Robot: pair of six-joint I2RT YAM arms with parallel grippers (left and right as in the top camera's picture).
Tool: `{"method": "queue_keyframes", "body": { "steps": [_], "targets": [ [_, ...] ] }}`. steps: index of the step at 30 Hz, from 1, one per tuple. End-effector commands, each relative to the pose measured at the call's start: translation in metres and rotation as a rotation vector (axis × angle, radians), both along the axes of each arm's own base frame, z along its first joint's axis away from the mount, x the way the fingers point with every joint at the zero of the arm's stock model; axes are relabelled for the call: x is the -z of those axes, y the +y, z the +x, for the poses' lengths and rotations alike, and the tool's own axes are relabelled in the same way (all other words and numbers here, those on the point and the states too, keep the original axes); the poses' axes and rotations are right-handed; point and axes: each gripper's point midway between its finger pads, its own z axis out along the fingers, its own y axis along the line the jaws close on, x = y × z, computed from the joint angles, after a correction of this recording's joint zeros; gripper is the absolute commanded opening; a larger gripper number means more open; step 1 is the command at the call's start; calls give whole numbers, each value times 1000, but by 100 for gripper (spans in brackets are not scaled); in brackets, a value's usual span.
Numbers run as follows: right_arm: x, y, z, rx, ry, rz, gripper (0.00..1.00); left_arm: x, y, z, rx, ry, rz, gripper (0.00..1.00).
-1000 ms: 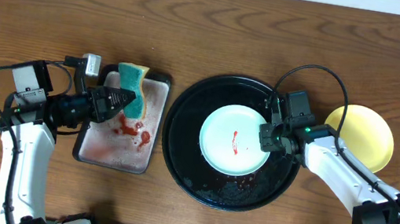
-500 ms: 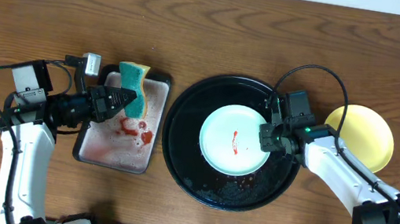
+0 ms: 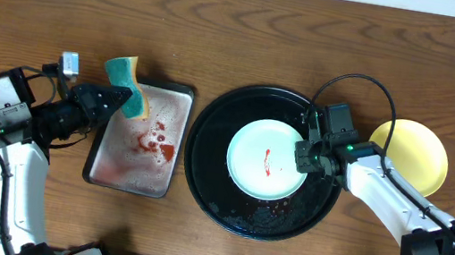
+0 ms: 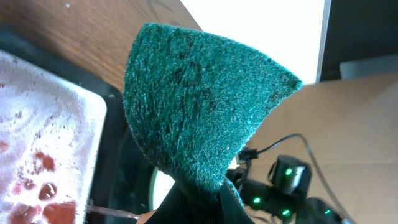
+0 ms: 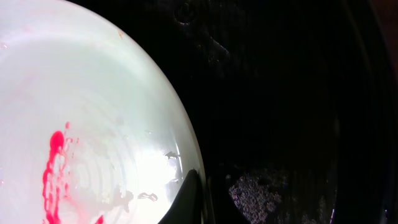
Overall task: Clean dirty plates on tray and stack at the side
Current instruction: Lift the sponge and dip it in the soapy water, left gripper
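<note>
Left arm extends toward the tray (image 3: pixel 202 174), left gripper (image 3: pixel 125 103) pinching a green sponge (image 3: pixel 124 79) well left of it; right arm reaches over the tray's right rim, right gripper (image 3: pixel 302 153) pressed together against the red-smeared mint plate (image 3: pixel 248 171) at tray centre.

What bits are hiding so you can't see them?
- Left wrist view: the sponge hides most of the left claw.
- Right wrist view: the picture's edges cut off the mint plate and most of the right claw.
- Overhead: the right arm covers the yellow plate's left rim.
</note>
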Motion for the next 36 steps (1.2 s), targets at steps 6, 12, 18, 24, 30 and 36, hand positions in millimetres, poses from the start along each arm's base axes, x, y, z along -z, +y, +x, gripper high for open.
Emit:
{"method": "queue_keyframes", "body": {
  "steps": [6,12,18,24,30,36],
  "targets": [
    [5,1,-4,-2,16,0,1,-8,-3,-3,-5,43,-95,7],
    [6,0,-5,-3,18,-2,1,-8,-3,-3,-5,43,-95,7],
    [6,1,-5,-3,17,-1,1,-8,-3,-3,-5,43,-95,7],
    [6,1,-5,-2,17,-1,1,-8,-3,-3,-5,40,-93,7],
    [6,1,-5,-2,17,0,1,-8,-3,-3,-5,37,-91,7],
    [7,4,-7,-11,28,19,1,1,-6,0,0,28,-12,7]
  ]
}}
